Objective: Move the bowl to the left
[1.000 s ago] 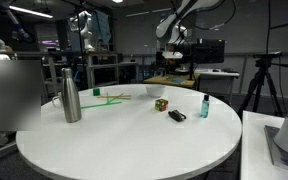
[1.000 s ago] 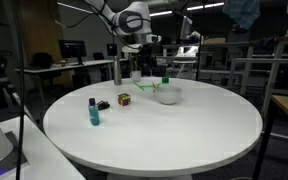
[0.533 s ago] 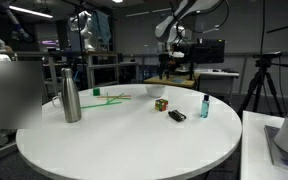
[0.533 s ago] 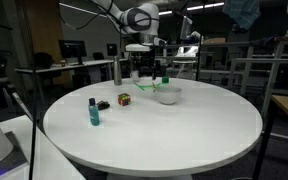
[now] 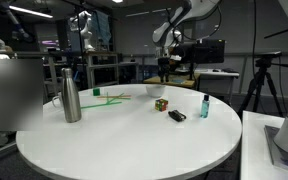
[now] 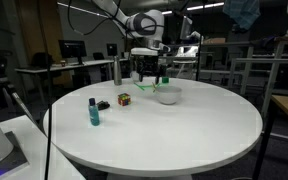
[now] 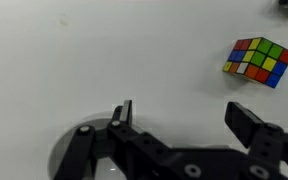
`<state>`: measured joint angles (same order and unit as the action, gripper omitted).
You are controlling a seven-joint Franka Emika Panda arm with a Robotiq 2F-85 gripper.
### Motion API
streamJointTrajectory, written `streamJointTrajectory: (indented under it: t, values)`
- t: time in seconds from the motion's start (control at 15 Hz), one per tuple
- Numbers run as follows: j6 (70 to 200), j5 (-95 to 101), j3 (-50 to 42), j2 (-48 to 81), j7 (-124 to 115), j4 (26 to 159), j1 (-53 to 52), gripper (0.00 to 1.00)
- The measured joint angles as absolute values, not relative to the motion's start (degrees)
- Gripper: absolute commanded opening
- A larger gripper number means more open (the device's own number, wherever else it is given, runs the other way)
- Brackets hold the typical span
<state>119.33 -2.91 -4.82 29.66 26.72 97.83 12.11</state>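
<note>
The Franka arm (image 6: 142, 20), seen in both exterior views, is built of white, rounded segments with darker joints. At its end, the black Robotiq gripper (image 7: 180, 110) carries 2 angular, matte fingers (image 7: 248, 120) on linked bars, the wrist view shows.

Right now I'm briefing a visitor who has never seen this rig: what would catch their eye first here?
The round white table fills both exterior views, with the tall steel bottle standing near its edge. The gripper hangs open above the table close to the bowl, and the multicoloured cube is the one bright spot, clearest in the wrist view.
</note>
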Motion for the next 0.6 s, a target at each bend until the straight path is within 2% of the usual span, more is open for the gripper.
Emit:
streamJointTrajectory:
  t: [0.6]
  values:
    - [116.32, -1.43, -3.72, 36.35, 30.35, 89.58, 12.11, 1.0]
